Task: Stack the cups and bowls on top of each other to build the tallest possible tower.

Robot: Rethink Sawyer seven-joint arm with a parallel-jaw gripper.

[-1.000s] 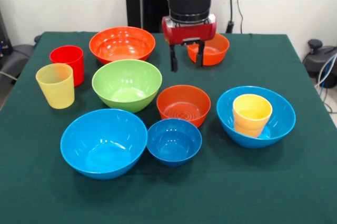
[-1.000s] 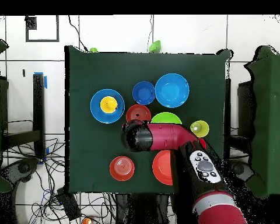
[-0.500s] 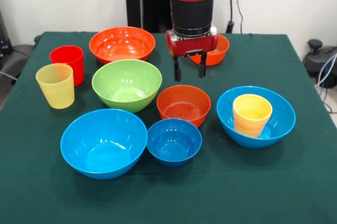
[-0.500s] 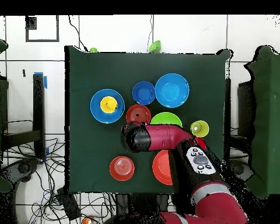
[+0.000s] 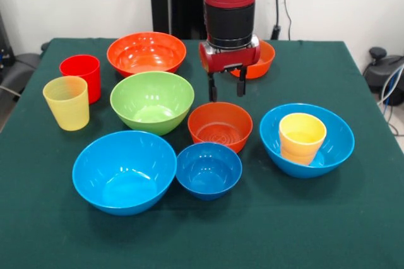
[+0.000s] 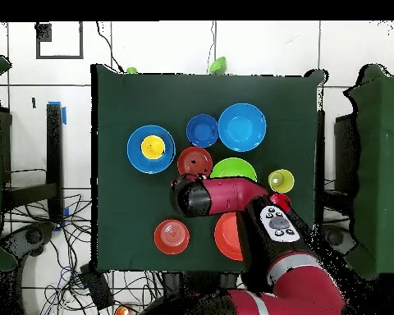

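My gripper [image 5: 226, 91] hangs open and empty just behind the far rim of a small orange bowl [image 5: 219, 125] in the middle of the table. Behind it, another small orange bowl [image 5: 260, 62] is partly hidden by the wrist. A yellow-orange cup [image 5: 302, 137] stands inside the right light-blue bowl [image 5: 334, 137]. A green bowl [image 5: 152, 101], a large orange bowl [image 5: 146, 53], a second light-blue bowl [image 5: 124, 171] and a small dark-blue bowl [image 5: 208, 169] each stand alone. At the left stand a red cup [image 5: 81, 76] and a pale yellow cup [image 5: 66, 102]. In the overhead view the arm [image 6: 225, 195] covers the gripper.
The green cloth [image 5: 265, 231] covers the whole table. Seen from overhead, a small orange bowl [image 6: 171, 236] and the large orange bowl [image 6: 226, 236] lie on the robot's side, and the arm hides part of the red cup [image 6: 280, 199]. A dark chair base [image 5: 382, 67] stands beyond the right table edge.
The gripper has dropped a little, almost straight down. It stays open. No bowl or cup has moved.
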